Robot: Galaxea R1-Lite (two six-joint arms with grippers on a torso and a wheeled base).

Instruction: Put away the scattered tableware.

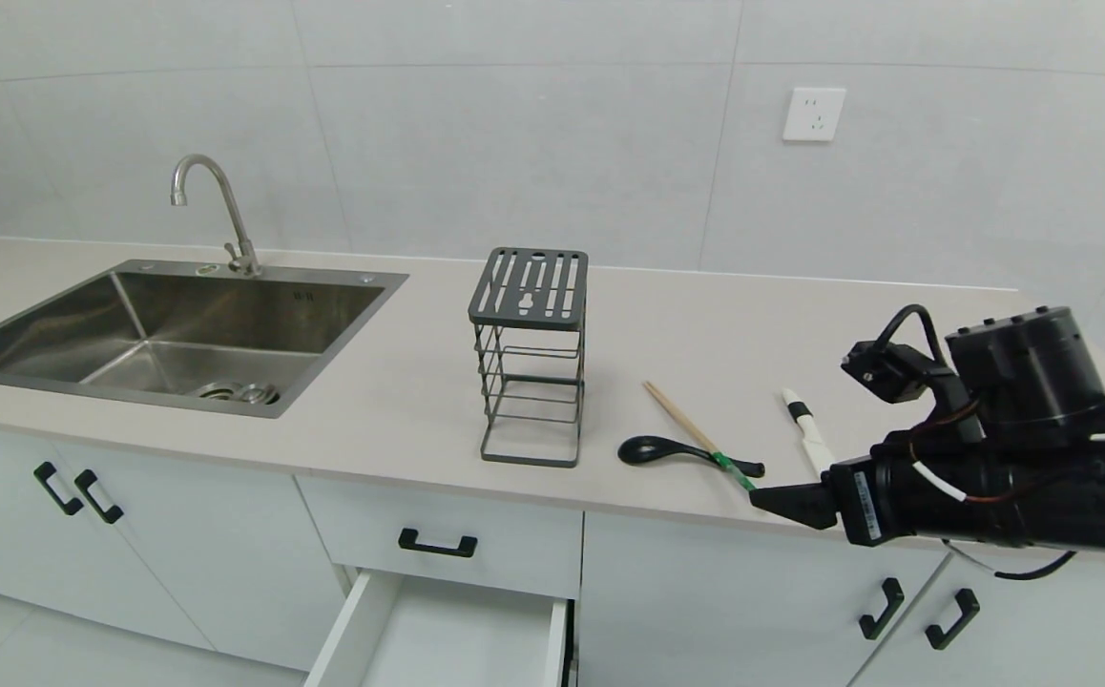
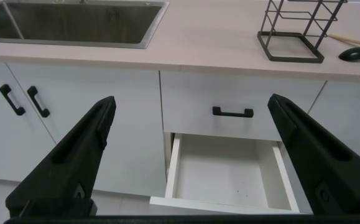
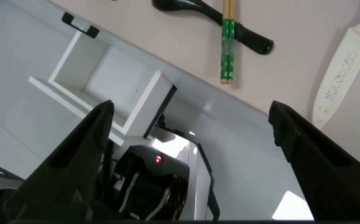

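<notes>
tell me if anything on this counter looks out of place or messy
The chopsticks lie crossed over the handle of the black spoon, their green end close to the edge of the counter, with a white utensil loose beside them; the wire rack stands empty. The drawer below is pulled open, nothing in it.

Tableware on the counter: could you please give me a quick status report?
Left gripper and right gripper: jaws open, empty. On counter: spoon, chopsticks, knife, loose; chopsticks cross spoon handle. Drawer open. Rack stands apart.
</notes>
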